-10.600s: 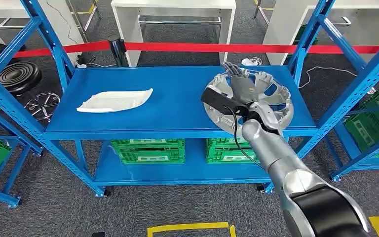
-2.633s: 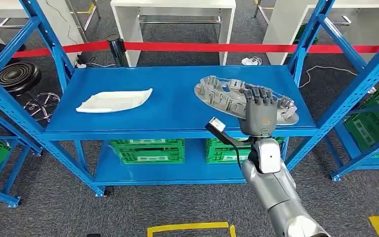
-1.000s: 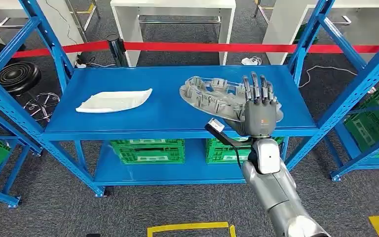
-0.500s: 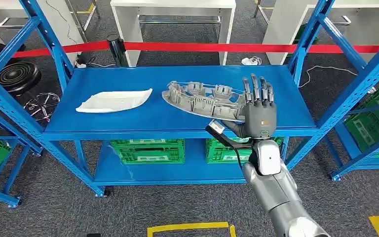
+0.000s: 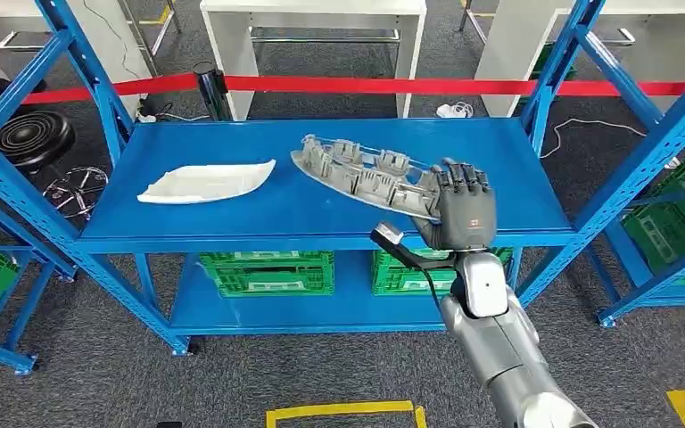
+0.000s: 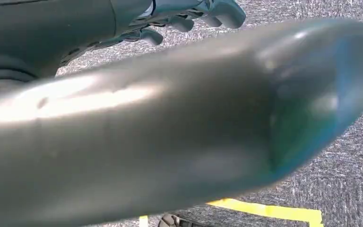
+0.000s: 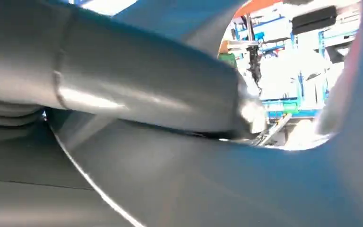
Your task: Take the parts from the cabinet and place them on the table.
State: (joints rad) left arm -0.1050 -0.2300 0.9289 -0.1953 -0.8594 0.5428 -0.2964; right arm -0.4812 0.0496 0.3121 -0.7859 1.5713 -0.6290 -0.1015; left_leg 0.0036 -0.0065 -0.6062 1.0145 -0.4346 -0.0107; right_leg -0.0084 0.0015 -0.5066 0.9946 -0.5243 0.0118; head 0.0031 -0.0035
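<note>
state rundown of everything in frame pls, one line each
right hand: grips the rim of the grey part
grey ribbed part: held, tilted, lifted above the shelf
white part: lying flat on the shelf, untouched
blue shelf: top level holds the white part
green crates: stowed on the lower level
left hand: hanging over the floor, fingers curled, open or shut unclear

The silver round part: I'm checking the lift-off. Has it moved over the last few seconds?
Yes. Gripped by the right hand, the silver round part has swung left along the blue shelf, towards the white part.
</note>
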